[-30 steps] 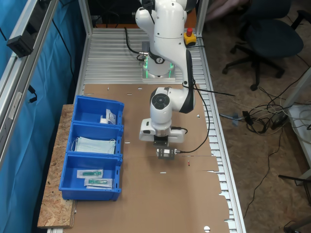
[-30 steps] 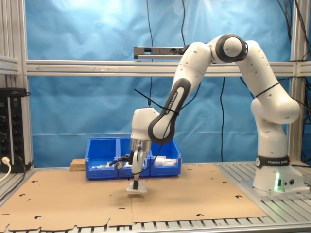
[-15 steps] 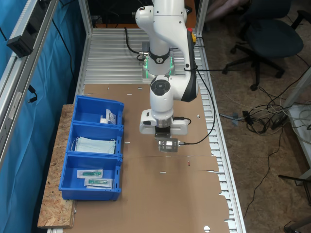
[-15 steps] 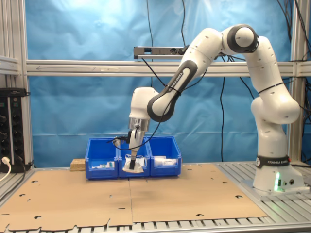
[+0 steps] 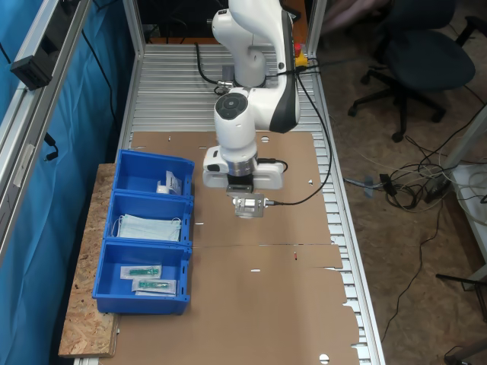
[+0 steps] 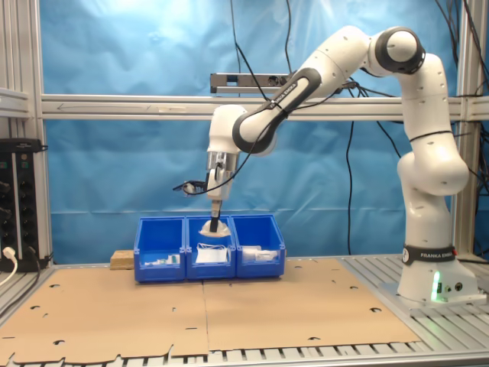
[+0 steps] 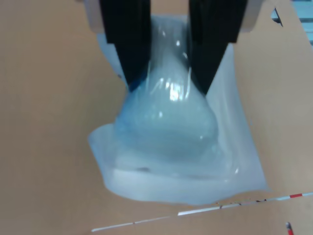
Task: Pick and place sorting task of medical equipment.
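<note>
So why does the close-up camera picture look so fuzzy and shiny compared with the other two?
In the wrist view the packet sits very near the lens, so it and the tool holding it are soft-edged, and its wrapper throws bright glare spots. Both exterior views are sharp and evenly lit; in the second exterior view the blue backdrop shows a bright patch near the top.

A robotics laboratory is indicated by the aluminium-profile frame (image 6: pixel 229 107), blue backdrop curtain (image 6: pixel 137 46) and floor cables (image 5: pixel 415 182).
</note>
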